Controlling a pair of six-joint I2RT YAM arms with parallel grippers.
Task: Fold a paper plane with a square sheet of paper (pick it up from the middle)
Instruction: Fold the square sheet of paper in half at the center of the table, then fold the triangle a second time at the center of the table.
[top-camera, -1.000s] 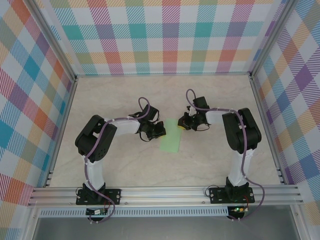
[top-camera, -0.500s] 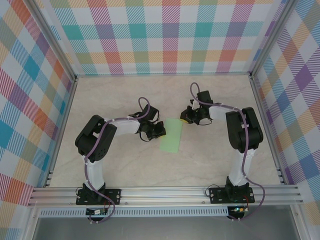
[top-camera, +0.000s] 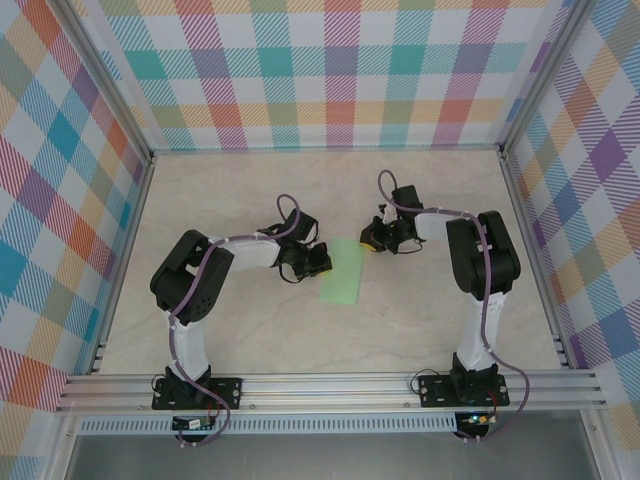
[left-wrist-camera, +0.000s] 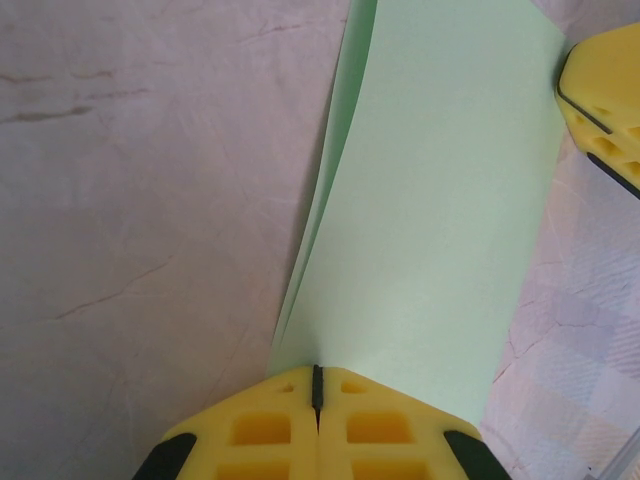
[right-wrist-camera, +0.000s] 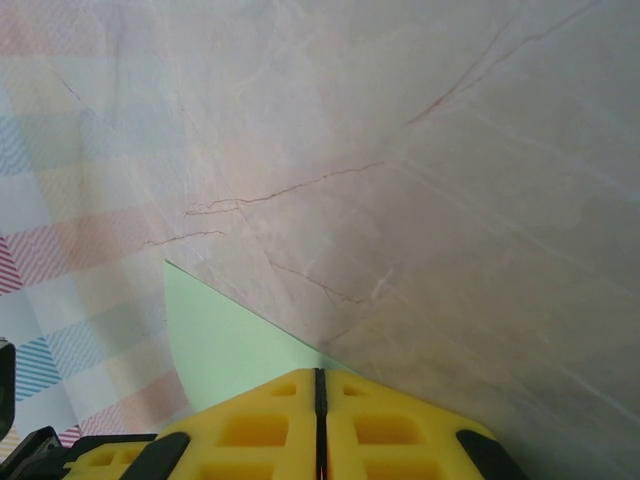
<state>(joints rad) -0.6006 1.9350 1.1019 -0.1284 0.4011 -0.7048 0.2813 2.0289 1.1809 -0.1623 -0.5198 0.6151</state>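
At the centre of the tabletop (top-camera: 250, 200), the square sheet of paper (top-camera: 343, 272) lies folded in half. Our left gripper (left-wrist-camera: 317, 372) and right gripper (right-wrist-camera: 320, 375), both closed and seemingly holding nothing, rest on its edges. We should press the crease firmly, layers aligned.

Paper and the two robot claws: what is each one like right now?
paper: folded over into a long strip, lying on the table, its two layers gaping a little along one long edge.
left gripper: shut, tips at one long edge of the paper.
right gripper: shut, tips at a corner of the paper.
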